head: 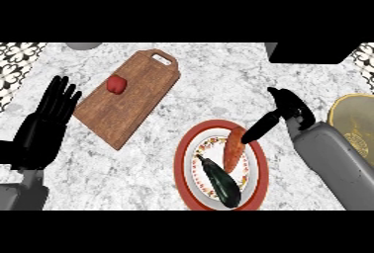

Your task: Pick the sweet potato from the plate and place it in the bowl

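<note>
An orange sweet potato [234, 148] lies on a red-rimmed plate [183, 174] with a flowered inner ring, low in the middle of the view. Beside it on the plate lies a dark green zucchini [220, 182]. My right hand [290, 109] hovers just right of the plate, fingers relaxed and open, its thumb reaching down-left to the potato's upper end. A yellow bowl [352, 123] sits at the right edge, partly hidden by my right forearm. My left hand [45, 123] rests open at the left edge, fingers up.
A wooden cutting board [139, 94] lies slanted at the upper left of the counter with a small red pepper-like item [116, 84] on it. A black appliance [310, 52] stands at the top right and a grey round object [84, 45] at the top left.
</note>
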Controlling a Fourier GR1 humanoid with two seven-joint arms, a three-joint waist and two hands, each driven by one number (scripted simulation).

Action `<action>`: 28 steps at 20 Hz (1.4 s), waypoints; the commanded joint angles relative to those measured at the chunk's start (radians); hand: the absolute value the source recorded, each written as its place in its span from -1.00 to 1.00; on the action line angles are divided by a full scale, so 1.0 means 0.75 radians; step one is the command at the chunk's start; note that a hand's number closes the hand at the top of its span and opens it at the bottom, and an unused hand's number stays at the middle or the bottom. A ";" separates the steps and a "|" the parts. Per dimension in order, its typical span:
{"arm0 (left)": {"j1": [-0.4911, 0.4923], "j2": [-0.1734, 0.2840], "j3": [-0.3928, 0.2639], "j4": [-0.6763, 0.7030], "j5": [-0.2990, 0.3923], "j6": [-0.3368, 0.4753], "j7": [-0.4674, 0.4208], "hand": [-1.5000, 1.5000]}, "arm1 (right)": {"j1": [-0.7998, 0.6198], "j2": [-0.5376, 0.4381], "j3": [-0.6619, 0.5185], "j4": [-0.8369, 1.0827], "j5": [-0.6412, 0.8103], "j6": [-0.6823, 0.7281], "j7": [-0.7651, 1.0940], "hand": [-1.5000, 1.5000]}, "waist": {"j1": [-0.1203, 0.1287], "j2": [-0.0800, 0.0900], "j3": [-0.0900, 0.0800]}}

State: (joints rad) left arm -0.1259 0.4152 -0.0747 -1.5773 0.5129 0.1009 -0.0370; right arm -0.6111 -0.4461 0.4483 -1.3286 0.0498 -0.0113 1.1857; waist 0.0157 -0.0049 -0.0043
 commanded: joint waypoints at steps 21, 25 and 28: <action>0.018 -0.018 0.070 -0.026 -0.028 -0.036 0.046 0.00 | 0.133 0.249 0.174 -0.050 0.390 -0.163 0.281 -1.00 | -0.020 0.003 0.005; 0.010 -0.025 0.097 0.045 -0.038 -0.084 0.008 0.00 | 0.174 0.219 0.093 -0.081 0.394 -0.088 0.212 -1.00 | -0.024 0.006 0.005; -0.007 -0.045 0.086 -0.007 -0.072 -0.040 0.029 0.00 | 0.192 0.303 0.101 -0.033 0.440 -0.105 0.217 -1.00 | -0.019 0.005 0.005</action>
State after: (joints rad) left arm -0.1205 0.3851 -0.0180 -1.5746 0.4743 0.0661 -0.0221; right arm -0.4726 -0.2753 0.5271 -1.3737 0.3381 -0.0658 1.1863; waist -0.0017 -0.0018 -0.0007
